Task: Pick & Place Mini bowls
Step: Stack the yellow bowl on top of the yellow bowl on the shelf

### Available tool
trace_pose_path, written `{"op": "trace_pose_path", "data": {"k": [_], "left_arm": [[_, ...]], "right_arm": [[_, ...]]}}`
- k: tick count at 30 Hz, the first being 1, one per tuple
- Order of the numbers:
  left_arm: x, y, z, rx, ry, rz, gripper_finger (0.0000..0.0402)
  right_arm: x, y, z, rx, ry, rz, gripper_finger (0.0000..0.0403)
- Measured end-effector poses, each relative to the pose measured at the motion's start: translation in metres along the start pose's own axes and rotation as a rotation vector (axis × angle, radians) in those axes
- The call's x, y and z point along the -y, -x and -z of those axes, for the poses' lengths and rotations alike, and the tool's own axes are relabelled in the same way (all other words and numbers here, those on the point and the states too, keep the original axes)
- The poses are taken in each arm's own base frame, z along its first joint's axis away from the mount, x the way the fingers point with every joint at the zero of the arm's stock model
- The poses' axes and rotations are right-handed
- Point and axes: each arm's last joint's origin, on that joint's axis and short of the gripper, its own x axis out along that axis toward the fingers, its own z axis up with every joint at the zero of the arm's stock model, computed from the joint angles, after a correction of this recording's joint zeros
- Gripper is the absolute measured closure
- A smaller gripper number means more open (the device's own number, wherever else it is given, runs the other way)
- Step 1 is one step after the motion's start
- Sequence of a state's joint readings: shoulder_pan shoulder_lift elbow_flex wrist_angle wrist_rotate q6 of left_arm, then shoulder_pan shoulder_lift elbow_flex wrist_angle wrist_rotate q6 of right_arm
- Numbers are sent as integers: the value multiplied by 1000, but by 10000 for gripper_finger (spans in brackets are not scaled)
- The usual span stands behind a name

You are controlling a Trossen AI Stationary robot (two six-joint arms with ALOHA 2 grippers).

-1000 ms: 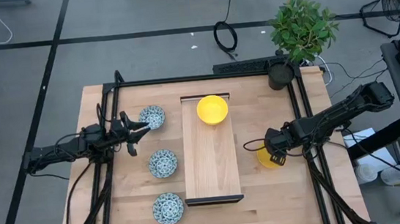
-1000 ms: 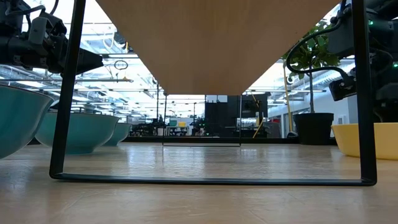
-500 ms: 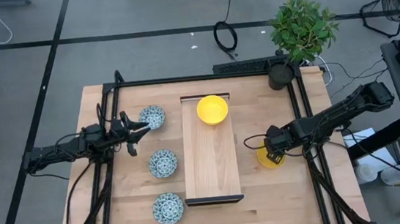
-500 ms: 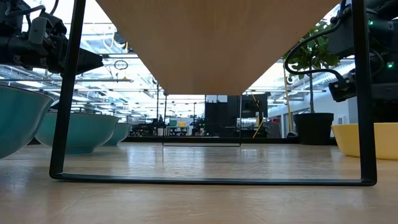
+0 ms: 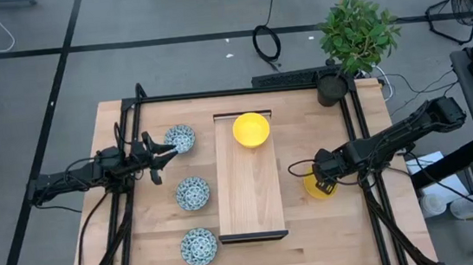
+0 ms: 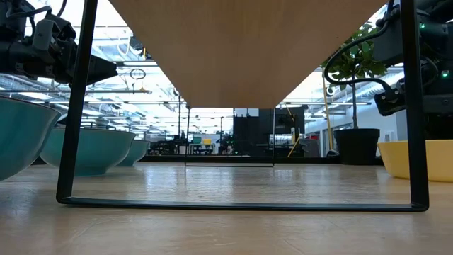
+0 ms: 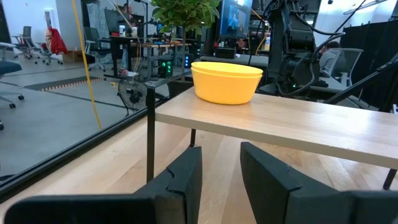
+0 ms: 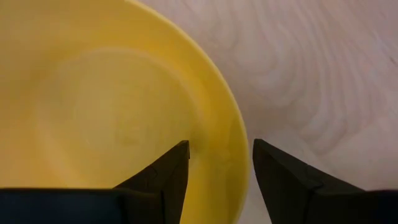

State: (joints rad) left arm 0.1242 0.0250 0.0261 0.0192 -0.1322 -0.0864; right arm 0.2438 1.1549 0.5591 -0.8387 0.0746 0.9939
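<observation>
A yellow mini bowl (image 5: pixel 314 188) sits on the table right of the wooden tray (image 5: pixel 249 202). My right gripper (image 5: pixel 321 175) is open above it. In the right wrist view its fingers straddle the bowl's rim (image 8: pixel 235 134), one finger (image 8: pixel 163 179) over the inside and one (image 8: pixel 281 175) outside. Another yellow bowl (image 5: pixel 251 129) stands on the tray's far end. Three patterned bowls (image 5: pixel 180 139), (image 5: pixel 193 192), (image 5: pixel 199 246) rest on the table left of the tray. My left gripper (image 5: pixel 167 151) hovers open beside the far patterned bowl and touches nothing. My right gripper (image 8: pixel 221 158) points down from above, with one finger inside the yellow bowl's rim and one outside it, on the side toward the table's far edge. I cannot tell whether either finger touches the rim. The bowl rests on the table.
A black metal frame (image 5: pixel 241 91) borders the table, and its bars run past both arms. A potted plant (image 5: pixel 354 36) stands at the far right corner. The tray stands on thin black legs (image 6: pixel 71 127), with open tabletop beneath it. Bare wood lies near the table's near edge.
My right gripper has turned slightly above the yellow bowl on the table. Nothing else has moved.
</observation>
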Motion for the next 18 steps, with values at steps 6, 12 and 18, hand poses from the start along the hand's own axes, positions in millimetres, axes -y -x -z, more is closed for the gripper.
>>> {"op": "trace_pose_path", "data": {"k": [6, 12, 18], "left_arm": [[0, 0, 0, 0, 0, 0, 289], [0, 0, 0, 0, 0, 0, 289], [0, 0, 0, 0, 0, 0, 289]], "right_arm": [[0, 0, 0, 2, -1, 1, 239], [0, 0, 0, 7, 0, 4, 239], [0, 0, 0, 8, 0, 5, 245]]}}
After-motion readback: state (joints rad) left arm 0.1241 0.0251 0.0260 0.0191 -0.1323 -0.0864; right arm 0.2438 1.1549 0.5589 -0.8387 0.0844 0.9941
